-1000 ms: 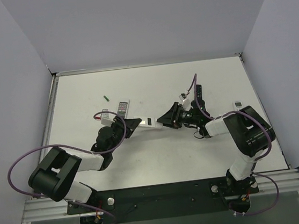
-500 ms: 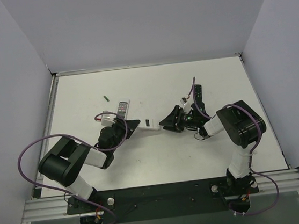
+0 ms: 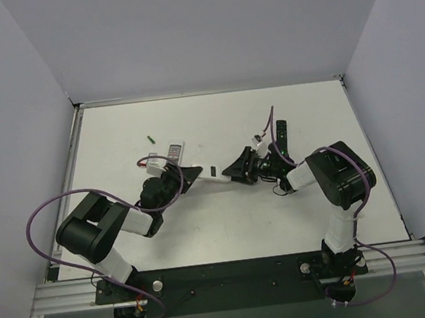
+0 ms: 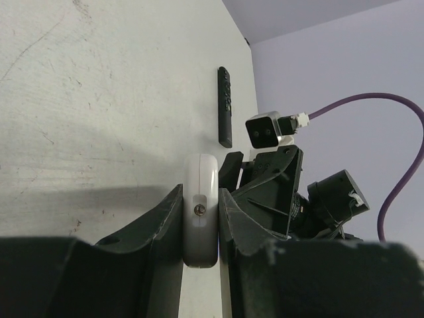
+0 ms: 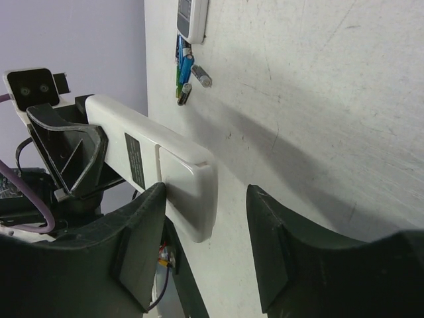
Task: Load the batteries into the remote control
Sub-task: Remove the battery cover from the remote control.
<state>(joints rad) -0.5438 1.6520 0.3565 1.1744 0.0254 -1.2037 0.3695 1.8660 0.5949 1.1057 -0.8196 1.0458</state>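
Left gripper (image 3: 194,176): jaws shut tight on the remote (image 5: 142,156). I see one finger on each long side of it in the left wrist view.

Right gripper (image 5: 207,199): jaws part open, gripping nothing. The free end of the remote sits between the fingers, close against one of them.

Remote: near the middle of the tabletop (image 3: 235,219), spanning the gap between the two grippers. It is turned so the plain white back with its dark rectangle faces my right wrist camera, and its shadow falls on the tabletop.

Batteries (image 5: 185,70): a small cluster of blue, green and dark grey cells lying on the tabletop, at about 10 o'clock from the remote. They are just beside the grey remote (image 3: 173,150) and beneath the left gripper.

Grey remote: flat on the tabletop at about 11 o'clock from the left gripper.

Black remote (image 3: 281,131): flat on the tabletop at about 1 o'clock from the right gripper, near the right wrist.

Battery slot: I cannot tell from these views whether it is open.
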